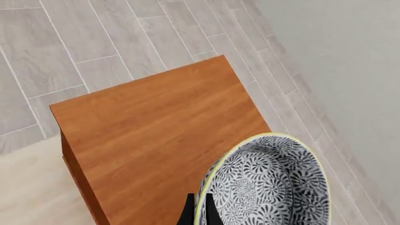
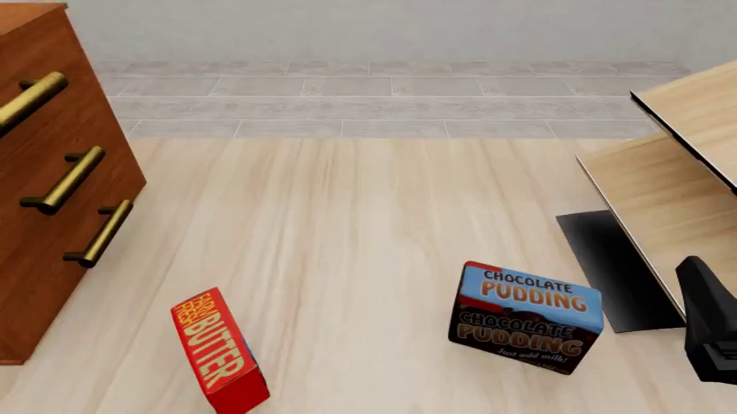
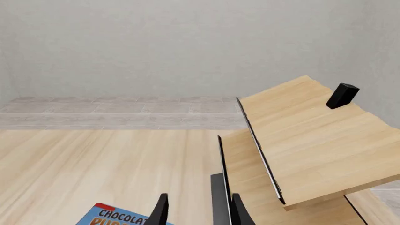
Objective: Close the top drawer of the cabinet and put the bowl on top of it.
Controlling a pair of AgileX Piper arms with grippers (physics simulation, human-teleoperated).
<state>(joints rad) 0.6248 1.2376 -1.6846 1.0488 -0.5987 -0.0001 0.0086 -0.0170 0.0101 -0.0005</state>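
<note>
Bowl (image 1: pixel 265 183) is hanging above the cabinet (image 1: pixel 156 136) top, its rim seemingly pinched in the left claw (image 1: pixel 198 211); whether it is touching is unclear.

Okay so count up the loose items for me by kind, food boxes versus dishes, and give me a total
Food boxes: 2, the butter box and the chocolate pudding box
Dishes: 1, the bowl
Total: 3

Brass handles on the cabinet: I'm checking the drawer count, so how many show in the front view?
3, stacked down the cabinet front at the left edge: the top drawer's handle, the middle handle and the lowest handle. The top one is cut off by the frame edge.
</note>
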